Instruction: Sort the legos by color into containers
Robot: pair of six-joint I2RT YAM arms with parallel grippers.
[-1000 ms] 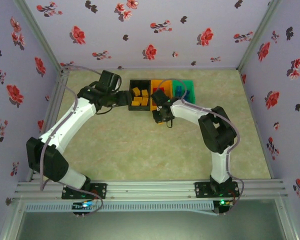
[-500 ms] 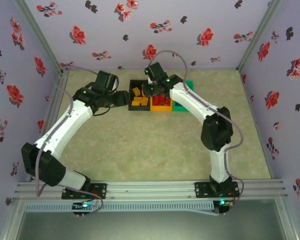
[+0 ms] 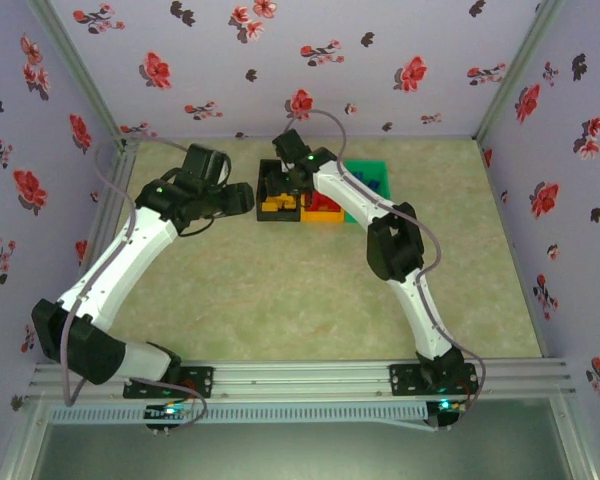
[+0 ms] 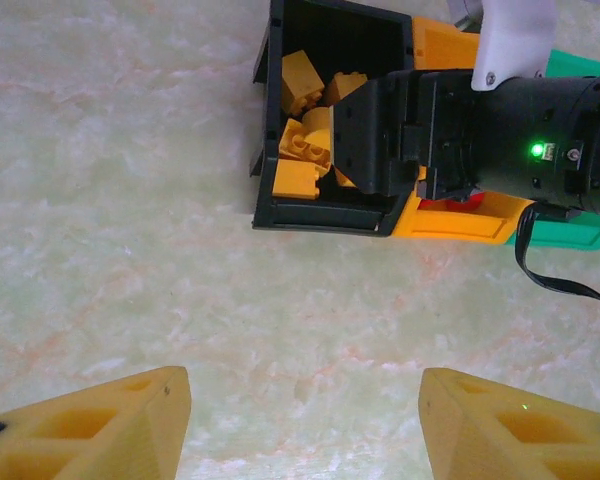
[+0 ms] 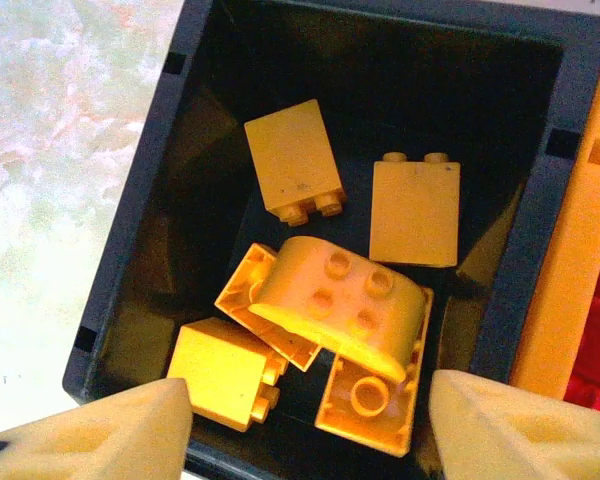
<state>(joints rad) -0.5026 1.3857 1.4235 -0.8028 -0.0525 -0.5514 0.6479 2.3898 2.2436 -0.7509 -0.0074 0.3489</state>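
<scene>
Yellow-orange legos — studded, jumbled — lie in black bin.

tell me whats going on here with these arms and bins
A colour sort is under way. The right gripper hangs open over the black bin, which holds yellow-orange bricks. The left gripper is open and empty over the bare table beside that bin. Red bricks lie in the orange bin, blue bricks in the green bin.
</scene>
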